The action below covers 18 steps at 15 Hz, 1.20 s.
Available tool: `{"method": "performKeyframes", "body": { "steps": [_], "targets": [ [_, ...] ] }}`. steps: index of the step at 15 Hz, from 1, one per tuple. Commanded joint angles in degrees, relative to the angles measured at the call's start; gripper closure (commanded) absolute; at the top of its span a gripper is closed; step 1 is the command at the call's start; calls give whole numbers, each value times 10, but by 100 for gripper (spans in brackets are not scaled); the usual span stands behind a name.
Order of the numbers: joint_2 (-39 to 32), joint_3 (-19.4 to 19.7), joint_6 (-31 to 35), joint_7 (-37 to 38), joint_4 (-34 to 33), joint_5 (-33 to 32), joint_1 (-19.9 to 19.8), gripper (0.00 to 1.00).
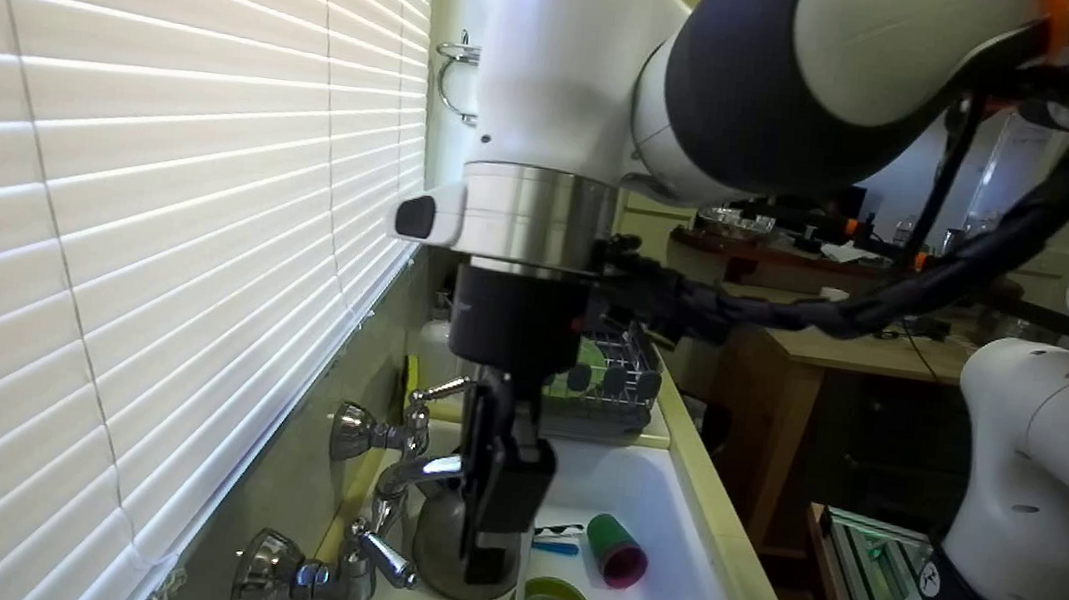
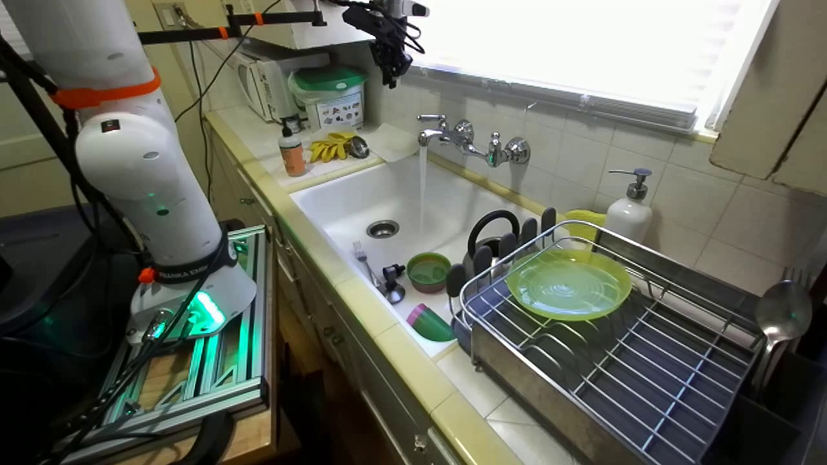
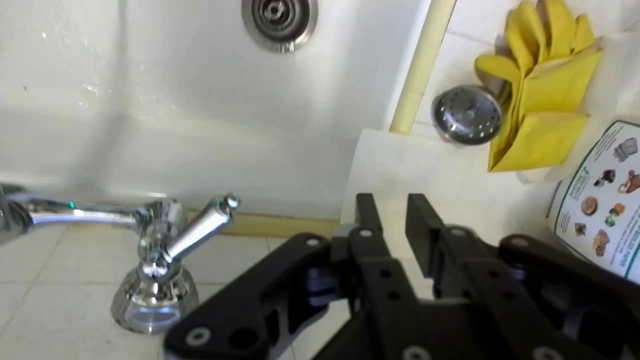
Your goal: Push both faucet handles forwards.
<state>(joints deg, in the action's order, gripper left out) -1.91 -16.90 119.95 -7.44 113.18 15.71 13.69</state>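
Note:
Two chrome faucet handles stick out from the wall. In an exterior view one lever (image 1: 386, 561) points out over the sink and the farther lever (image 1: 442, 389) points out too. In an exterior view the left handle (image 2: 431, 118) and the right handle (image 2: 495, 142) flank the spout (image 2: 434, 136), which runs water. In the wrist view one handle (image 3: 202, 231) shows at lower left; the second is out of that view. My gripper (image 3: 392, 200) is partly open and empty, right of this handle and apart from it. It hangs above the faucet's left side (image 2: 391, 81).
The sink (image 2: 323, 200) holds a green bowl (image 2: 428, 271), a cup (image 2: 431, 323), a fork (image 2: 362, 255) and a kettle (image 2: 494, 245). A dish rack (image 2: 646, 361) stands beside it. Yellow gloves (image 3: 545, 95) and a strainer (image 3: 467, 115) lie on the counter. Blinds (image 1: 159, 147) line the wall.

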Motion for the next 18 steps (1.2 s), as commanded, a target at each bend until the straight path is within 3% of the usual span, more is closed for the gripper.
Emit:
{"method": "performKeyframes", "body": {
  "steps": [1, 7, 10, 11, 14, 18],
  "targets": [
    [120, 16, -86, 48, 99, 24, -2, 45],
    [292, 43, -311, 184, 165, -3, -17, 1],
    [381, 48, -410, 250, 174, -22, -42, 0],
    [311, 42, -378, 210, 141, -8, -35, 0],
    [373, 42, -411, 234, 155, -13, -51, 0],
    [379, 41, -411, 238, 165, -13, -52, 0]
  ]
}}
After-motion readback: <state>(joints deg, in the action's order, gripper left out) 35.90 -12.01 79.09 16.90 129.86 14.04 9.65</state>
